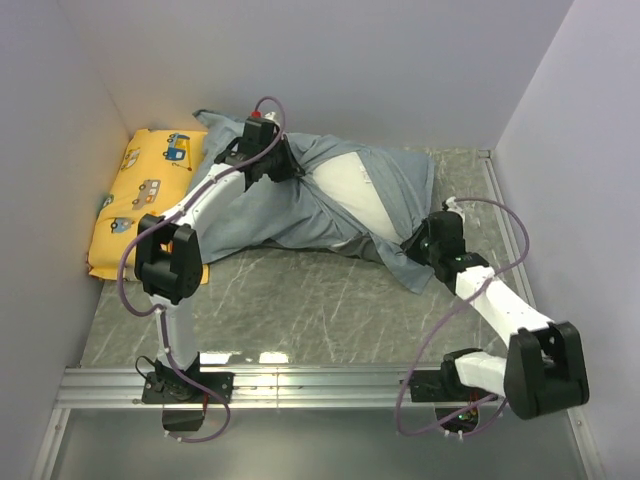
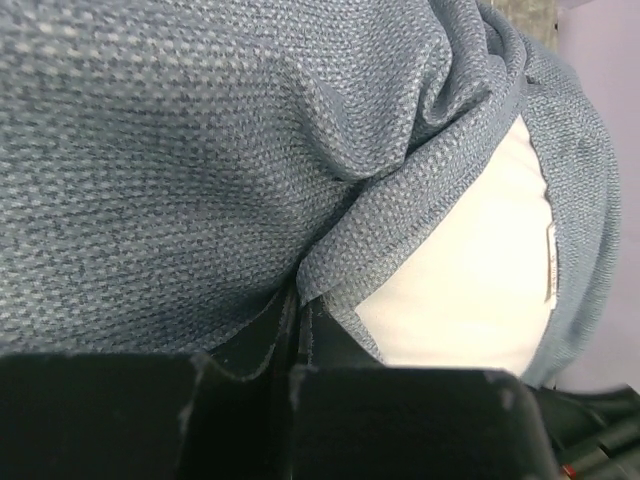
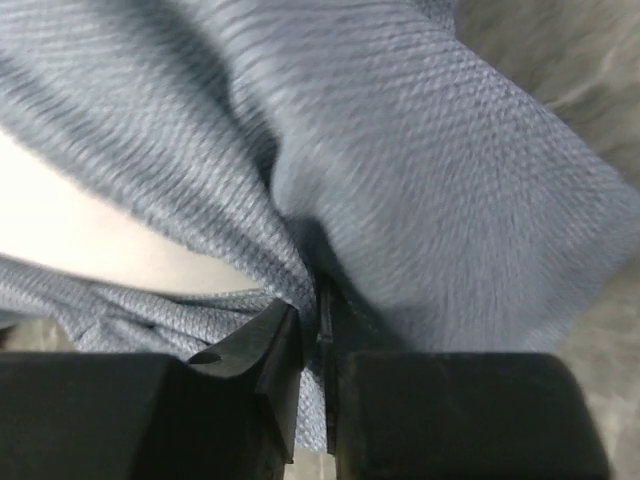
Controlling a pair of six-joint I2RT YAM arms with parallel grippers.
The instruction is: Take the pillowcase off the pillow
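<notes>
The grey-blue pillowcase (image 1: 270, 205) lies spread across the back of the table, its opening pulled apart. The white pillow (image 1: 352, 190) shows through that gap and also appears in the left wrist view (image 2: 480, 270) and the right wrist view (image 3: 90, 230). My left gripper (image 1: 285, 165) is shut on the pillowcase's edge (image 2: 400, 220) at the far side of the opening; its jaws pinch the cloth (image 2: 298, 310). My right gripper (image 1: 418, 245) is shut on the pillowcase's near right part (image 3: 420, 200); cloth is bunched between its jaws (image 3: 310, 310).
A yellow cushion printed with cartoon vehicles (image 1: 140, 195) lies at the back left against the wall, partly under the pillowcase. White walls close in the left, back and right. The marbled tabletop (image 1: 320, 300) runs to a metal rail (image 1: 320, 380) at the front.
</notes>
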